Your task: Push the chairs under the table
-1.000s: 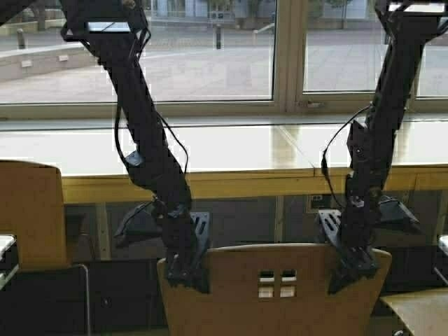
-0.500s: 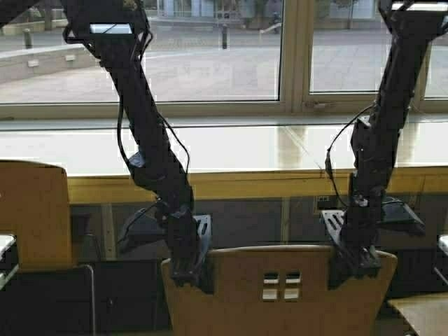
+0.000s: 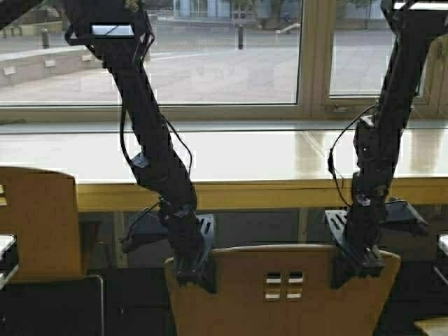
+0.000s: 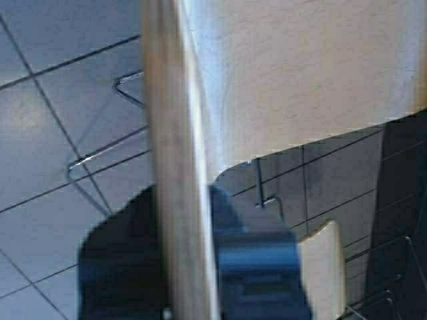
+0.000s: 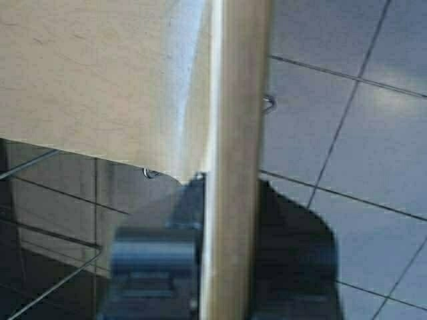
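Observation:
A tan plywood chair (image 3: 280, 308) with four small square holes stands low in the middle of the high view, its backrest top before the long table (image 3: 231, 164) with a pale top and yellowish front edge. My left gripper (image 3: 192, 269) is shut on the backrest's left top edge. My right gripper (image 3: 358, 264) is shut on its right top edge. In the left wrist view the backrest edge (image 4: 177, 167) runs between the jaws, as in the right wrist view (image 5: 233, 167). A second tan chair (image 3: 38, 224) stands at the left.
Large windows rise behind the table. Grey tiled floor (image 4: 40, 160) shows under the chair, with thin metal chair legs (image 4: 100, 150). A pale table corner (image 3: 434, 325) shows at the lower right. Dark space lies under the table.
The robot has moved: the whole scene shifts rightward in the high view and the window frame slides right. Both grippers have now closed on the chair's backrest.

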Controlling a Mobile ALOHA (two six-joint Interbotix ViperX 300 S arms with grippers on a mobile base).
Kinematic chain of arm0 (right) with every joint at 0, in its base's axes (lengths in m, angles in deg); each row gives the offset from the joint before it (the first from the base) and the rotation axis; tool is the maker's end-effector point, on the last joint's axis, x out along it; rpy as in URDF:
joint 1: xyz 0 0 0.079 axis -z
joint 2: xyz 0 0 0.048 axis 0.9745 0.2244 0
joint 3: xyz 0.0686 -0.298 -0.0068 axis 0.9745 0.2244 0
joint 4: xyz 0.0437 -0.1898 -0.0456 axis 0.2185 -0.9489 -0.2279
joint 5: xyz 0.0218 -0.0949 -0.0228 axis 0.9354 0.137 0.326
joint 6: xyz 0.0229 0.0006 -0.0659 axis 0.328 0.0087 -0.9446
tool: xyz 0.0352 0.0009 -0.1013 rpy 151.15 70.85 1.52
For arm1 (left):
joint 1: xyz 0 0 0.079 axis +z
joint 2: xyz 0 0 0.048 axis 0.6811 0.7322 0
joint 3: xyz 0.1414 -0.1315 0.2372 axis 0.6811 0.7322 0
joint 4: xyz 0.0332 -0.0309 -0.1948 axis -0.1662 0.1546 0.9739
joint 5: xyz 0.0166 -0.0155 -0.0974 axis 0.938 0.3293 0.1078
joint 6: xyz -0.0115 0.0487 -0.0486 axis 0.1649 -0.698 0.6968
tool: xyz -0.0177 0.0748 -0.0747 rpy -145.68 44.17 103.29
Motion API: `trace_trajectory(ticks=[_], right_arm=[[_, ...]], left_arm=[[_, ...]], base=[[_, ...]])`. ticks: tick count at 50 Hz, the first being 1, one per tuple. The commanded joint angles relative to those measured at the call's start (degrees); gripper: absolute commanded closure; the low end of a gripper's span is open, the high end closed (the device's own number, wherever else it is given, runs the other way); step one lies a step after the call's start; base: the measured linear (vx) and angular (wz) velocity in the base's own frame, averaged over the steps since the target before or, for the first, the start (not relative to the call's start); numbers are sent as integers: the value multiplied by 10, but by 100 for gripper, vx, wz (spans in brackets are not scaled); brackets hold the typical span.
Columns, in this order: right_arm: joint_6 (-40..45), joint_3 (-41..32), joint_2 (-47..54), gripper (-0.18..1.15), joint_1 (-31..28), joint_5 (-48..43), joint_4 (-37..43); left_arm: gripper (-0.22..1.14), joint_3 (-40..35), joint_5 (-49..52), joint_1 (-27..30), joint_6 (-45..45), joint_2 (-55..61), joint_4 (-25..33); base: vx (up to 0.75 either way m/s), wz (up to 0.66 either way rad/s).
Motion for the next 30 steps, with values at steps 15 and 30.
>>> trace_trajectory(ticks=[15,30], right_arm=[[-20,-38,31,94,6,18,-49],[-20,-52,38,94,6,20,-53]], left_arm=[[89,-11,-16,8,-15,-8,-4],[89,-17,-17,25,-16,2,-4]], base=[[23,7],[25,0]])
